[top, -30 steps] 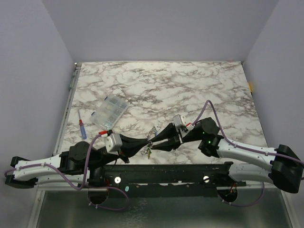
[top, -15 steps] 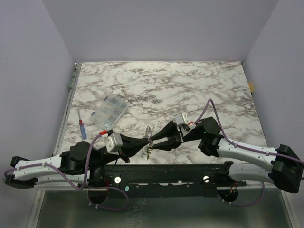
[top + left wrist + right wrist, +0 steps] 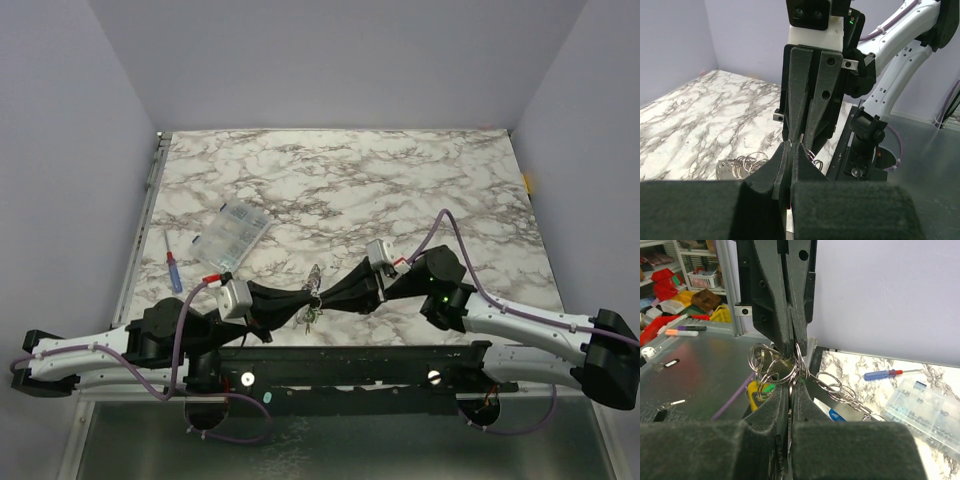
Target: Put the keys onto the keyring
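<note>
My two grippers meet tip to tip above the table's front edge. The keyring is a bunch of linked silver rings with a short chain of rings trailing to the back. The left gripper is shut on the bunch from one side, and the right gripper is shut on it from the other. Keys hang under the rings: a yellow head, a green head and a blue one. In the left wrist view, loose rings show beside my left gripper.
A clear compartment box lies at the left of the marble table, with a blue and red screwdriver beside it near the left edge. The black base rail runs right below the grippers.
The right gripper has closed from part open to shut on the rings. It has risen a little, tight against the left gripper. The left gripper stayed shut.
</note>
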You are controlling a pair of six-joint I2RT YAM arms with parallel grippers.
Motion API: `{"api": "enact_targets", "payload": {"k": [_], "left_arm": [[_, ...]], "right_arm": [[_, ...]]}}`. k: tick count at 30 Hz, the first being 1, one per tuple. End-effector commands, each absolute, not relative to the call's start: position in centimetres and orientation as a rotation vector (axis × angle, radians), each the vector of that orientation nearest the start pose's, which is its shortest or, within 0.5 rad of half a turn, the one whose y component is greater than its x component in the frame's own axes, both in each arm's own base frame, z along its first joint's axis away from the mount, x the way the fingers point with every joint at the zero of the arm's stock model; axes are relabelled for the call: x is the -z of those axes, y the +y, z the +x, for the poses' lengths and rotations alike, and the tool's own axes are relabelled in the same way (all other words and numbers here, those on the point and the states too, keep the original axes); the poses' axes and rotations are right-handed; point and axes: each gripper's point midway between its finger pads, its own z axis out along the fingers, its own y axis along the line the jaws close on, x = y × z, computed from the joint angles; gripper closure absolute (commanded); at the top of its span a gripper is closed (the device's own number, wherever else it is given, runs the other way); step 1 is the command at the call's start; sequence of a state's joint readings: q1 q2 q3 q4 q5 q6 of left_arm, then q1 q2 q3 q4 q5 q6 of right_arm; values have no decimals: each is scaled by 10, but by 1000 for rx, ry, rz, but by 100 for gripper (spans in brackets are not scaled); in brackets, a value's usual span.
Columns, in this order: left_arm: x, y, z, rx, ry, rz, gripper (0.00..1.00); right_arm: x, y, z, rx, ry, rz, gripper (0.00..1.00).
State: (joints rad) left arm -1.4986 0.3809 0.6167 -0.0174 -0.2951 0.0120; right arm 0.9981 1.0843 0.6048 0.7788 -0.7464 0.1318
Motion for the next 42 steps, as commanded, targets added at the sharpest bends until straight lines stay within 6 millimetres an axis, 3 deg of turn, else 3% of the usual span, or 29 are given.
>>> {"api": "enact_targets", "payload": {"k": [1,15,25,26,29,31,42], "left_arm": [[-374,-225,63,1172,1104,644,100],[-364,-208,67,1276,1036,458,100],[-353,-211,71,1254,1077,454,99],[-352,-211,72,1241,1088,462,92],[-350,-212,75,1194,1128,500,57],[-345,-216,77,1139,1176,556,44],[-317,-265,84,832,1329,926,27]], "right_arm": [[-299,354,99,-1292,1005,-1187,99],[-344,332,109,-1079,997,-1227,99],[-351,332,112,-1037,1014,-1270,99],[-350,332,114,-1029,1026,-1277,99],[-345,332,120,-994,1075,-1287,99],[-334,330,126,-964,1141,-1293,99],[-289,317,146,-846,1506,-1303,99]]}}
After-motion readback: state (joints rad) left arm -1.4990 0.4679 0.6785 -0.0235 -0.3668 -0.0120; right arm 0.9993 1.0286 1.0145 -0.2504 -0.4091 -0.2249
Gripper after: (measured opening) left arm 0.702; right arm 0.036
